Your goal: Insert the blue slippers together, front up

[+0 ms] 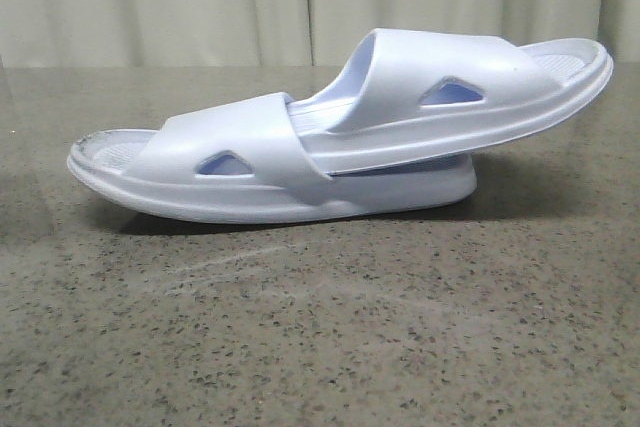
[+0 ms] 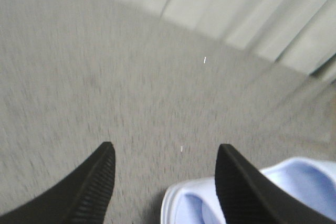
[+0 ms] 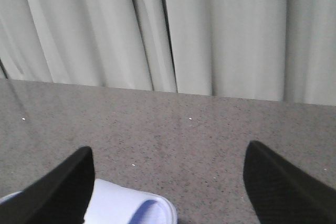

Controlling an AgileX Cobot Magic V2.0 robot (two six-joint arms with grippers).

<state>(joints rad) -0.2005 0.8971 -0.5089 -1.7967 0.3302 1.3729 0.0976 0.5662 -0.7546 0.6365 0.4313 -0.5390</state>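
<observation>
The blue slippers (image 1: 340, 132) lie on the speckled grey table (image 1: 320, 337), one nested into the other: the lower slipper (image 1: 230, 162) rests flat on its sole, and the upper slipper (image 1: 470, 87) is pushed under its strap, tilted upward toward the right. A pale curtain (image 1: 300, 2) hangs behind. Only a sliver of a dark gripper tip shows at the top left edge of the front view. The left gripper (image 2: 165, 177) is spread wide with nothing between its fingers, beside a slipper edge. The right gripper (image 3: 168, 182) is likewise wide apart and holds nothing.
</observation>
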